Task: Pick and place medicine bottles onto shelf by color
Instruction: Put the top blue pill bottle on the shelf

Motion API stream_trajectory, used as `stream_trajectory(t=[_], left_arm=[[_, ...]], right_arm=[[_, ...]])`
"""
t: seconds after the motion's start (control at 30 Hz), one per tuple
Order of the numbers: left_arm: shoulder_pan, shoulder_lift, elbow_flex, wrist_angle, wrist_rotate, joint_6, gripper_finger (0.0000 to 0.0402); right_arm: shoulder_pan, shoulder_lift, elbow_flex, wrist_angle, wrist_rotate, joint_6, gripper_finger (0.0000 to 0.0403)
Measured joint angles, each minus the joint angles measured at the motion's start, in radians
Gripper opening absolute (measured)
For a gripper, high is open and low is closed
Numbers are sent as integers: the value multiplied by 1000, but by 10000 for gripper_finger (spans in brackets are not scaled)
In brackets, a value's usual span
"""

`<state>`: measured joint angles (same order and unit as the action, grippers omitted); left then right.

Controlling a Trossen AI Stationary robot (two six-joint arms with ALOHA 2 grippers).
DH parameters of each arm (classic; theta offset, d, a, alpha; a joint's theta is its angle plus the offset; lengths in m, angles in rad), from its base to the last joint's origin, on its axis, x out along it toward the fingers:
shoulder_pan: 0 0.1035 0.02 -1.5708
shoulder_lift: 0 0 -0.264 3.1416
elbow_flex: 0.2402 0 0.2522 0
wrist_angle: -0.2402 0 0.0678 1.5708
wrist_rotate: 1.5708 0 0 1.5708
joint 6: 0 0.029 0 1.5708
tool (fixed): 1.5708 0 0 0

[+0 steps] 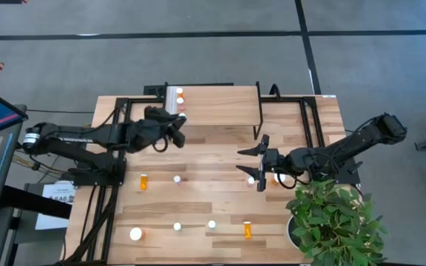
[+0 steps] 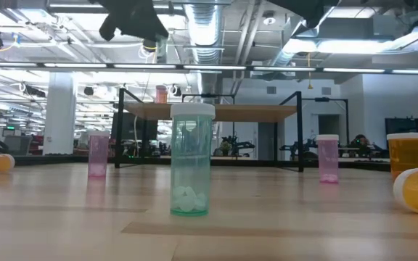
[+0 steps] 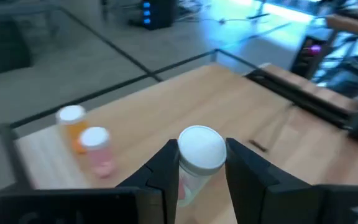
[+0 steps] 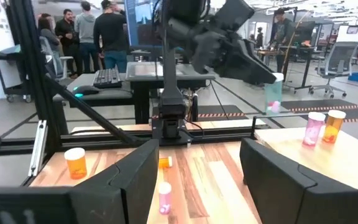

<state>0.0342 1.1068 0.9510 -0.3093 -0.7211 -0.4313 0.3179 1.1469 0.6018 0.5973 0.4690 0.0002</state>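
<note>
Two medicine bottles already stand on the shelf (image 1: 220, 103), an orange one (image 3: 72, 126) and a pink one (image 3: 98, 148) side by side at its corner nearest the left arm, as the left gripper (image 3: 201, 171) hangs over the shelf top just beside them with its fingers clamped on a third bottle, a pale green one with a white cap (image 3: 201, 149). From the camera overhead, the left gripper (image 1: 174, 127) sits over the shelf's left end, close to the pair of standing bottles (image 1: 177, 97). The right gripper (image 1: 257, 159) waits off the shelf, over the tabletop (image 1: 198, 207) in front of the shelf's right end, its fingers spread and holding nothing, with a white-capped bottle (image 1: 251, 179) on the wood just beside it. Well clear of the shelf, on the table's near side, more bottles are scattered: an orange one (image 1: 143, 182) lying down, another orange one (image 1: 247, 230) near the potted plant (image 1: 335, 222), and several upright ones showing only white caps (image 1: 177, 179). At table height, a clear green bottle (image 2: 191, 159) with white pills at its bottom stands in front of the shelf (image 2: 216, 112), flanked by two pink bottles (image 2: 98, 154).
</note>
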Motion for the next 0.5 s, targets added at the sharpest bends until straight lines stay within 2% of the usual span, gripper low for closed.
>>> stream_trajectory(t=[0.1,0.27,0.5], left_arm=[[32,19,-5,6,-2,-20,88],[58,41,-63,4,-81,-106,101],[113,39,-91,27,-61,-131,108]], right_arm=[[3,0,0,-11,0,1,249],[18,0,0,-28,0,3,249],[21,0,0,-24,0,2,249]])
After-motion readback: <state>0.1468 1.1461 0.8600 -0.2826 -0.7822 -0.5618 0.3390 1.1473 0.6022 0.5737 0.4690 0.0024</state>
